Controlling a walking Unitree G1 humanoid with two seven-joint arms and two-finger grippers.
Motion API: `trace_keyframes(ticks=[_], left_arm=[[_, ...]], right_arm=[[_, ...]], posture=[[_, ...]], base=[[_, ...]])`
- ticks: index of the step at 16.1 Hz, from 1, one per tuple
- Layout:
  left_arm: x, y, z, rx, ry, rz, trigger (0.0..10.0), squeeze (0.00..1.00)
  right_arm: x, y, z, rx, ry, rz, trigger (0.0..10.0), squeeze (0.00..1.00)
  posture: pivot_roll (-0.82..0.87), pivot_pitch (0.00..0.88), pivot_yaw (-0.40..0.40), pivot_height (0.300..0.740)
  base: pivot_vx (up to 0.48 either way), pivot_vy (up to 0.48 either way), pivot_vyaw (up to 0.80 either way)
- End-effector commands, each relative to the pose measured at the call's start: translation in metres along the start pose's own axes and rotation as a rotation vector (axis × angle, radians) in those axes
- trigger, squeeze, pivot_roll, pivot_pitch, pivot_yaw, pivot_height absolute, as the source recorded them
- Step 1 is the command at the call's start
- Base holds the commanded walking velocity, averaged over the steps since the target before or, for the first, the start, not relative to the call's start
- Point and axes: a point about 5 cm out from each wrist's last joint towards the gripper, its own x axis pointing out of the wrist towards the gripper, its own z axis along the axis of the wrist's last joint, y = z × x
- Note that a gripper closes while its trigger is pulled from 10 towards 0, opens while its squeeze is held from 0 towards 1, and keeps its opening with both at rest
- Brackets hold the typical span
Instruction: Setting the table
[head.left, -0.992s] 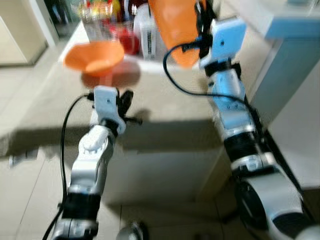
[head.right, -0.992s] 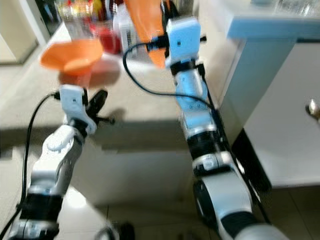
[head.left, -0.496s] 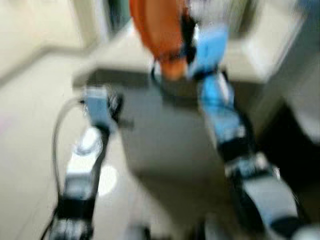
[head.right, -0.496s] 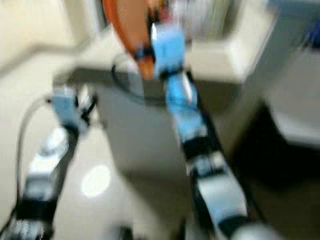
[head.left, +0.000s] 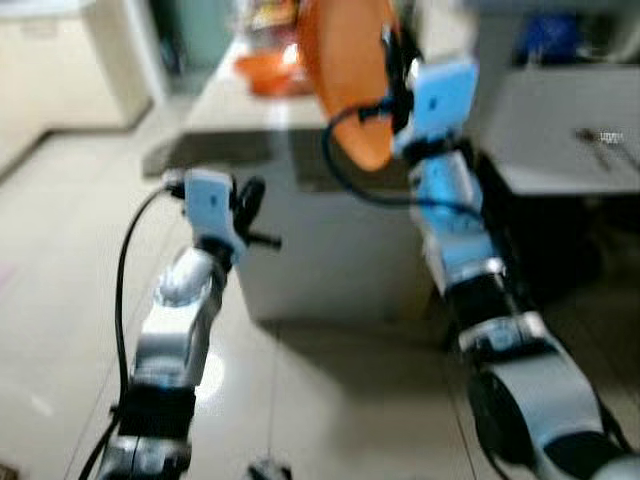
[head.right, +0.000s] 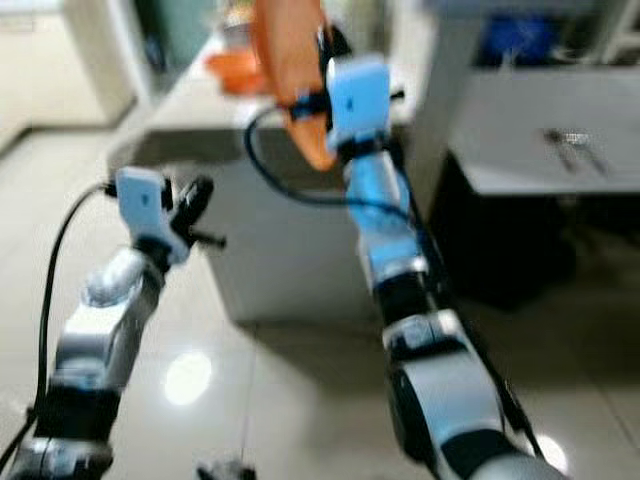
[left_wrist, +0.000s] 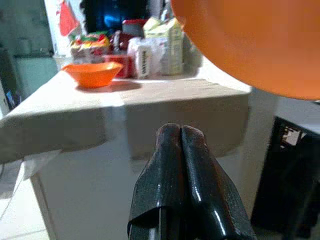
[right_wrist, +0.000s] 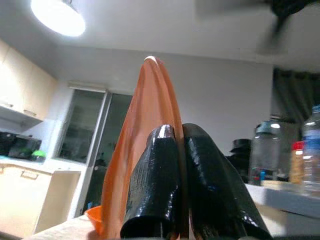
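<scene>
Clamping an orange plate (head.left: 350, 80) edge-on, the right pincer (right_wrist: 172, 200) carries it high for transport; the left pincer (left_wrist: 180, 165) stays pressed together, empty, near the table (left_wrist: 75, 120).

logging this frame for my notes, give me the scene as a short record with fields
right tool: shut on the rim of an orange plate, held up on edge
left tool: shut, holding nothing, raised beside the counter
counter: pale top, ahead of the robot
on counter: orange bowl, with bottles and packets behind it
image: head views blurred
</scene>
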Motion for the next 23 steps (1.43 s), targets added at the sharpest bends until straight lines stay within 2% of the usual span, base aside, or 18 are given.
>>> trace_keyframes(ticks=[1, 13, 23], left_arm=[[0.0018, -0.0046, 0.0028, -0.006, -0.008, -0.021, 10.0, 0.00], [0.0057, -0.0024, 0.0003, -0.012, 0.007, 0.003, 10.0, 0.00], [0.0083, -0.0094, 0.0020, -0.007, -0.008, -0.029, 10.0, 0.00]], right_arm=[[0.0067, -0.0033, 0.0098, 0.000, -0.040, -0.005, 0.0, 0.00], [0.0046, 0.0028, 0.0033, -0.027, 0.005, 0.038, 0.0, 0.00], [0.0049, 0.0006, 0.0046, -0.044, -0.011, 0.035, 0.0, 0.00]], posture=[[-0.05, 0.000, 0.062, 0.736], [-0.05, 0.000, 0.061, 0.736], [-0.06, 0.000, 0.067, 0.740]], base=[[0.000, -0.424, 0.00], [0.265, -0.382, 0.00], [0.320, -0.354, 0.00]])
